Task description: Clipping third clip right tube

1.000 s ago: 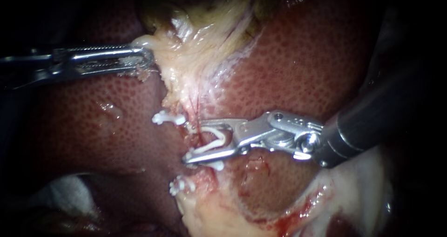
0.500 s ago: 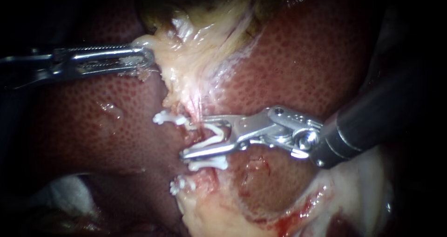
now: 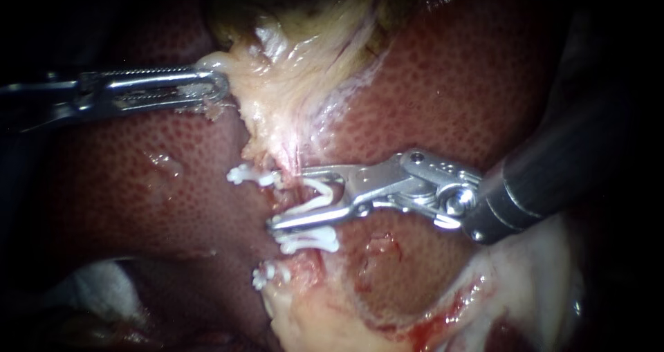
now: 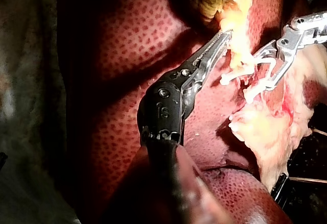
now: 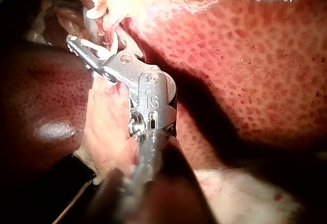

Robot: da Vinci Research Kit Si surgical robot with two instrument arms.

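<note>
Right instrument's pincer [image 3: 285, 198] grips a white clip [image 3: 318, 201], held open astride the tube [image 3: 293, 162] between two seated clips [image 3: 309, 241], apparently ready to close. Left instrument's pincer [image 3: 218, 88] clamps pale tissue [image 3: 277, 96], likely tensioning the tube.

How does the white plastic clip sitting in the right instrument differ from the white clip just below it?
The open white plastic clip in the right instrument has its arms spread in a V; the closed white clip below it has its arms pressed together. The open clip is carried by the instrument; the closed clip stands free of it, fastened on the tissue. Both are white and lie crosswise, side by side.
</note>
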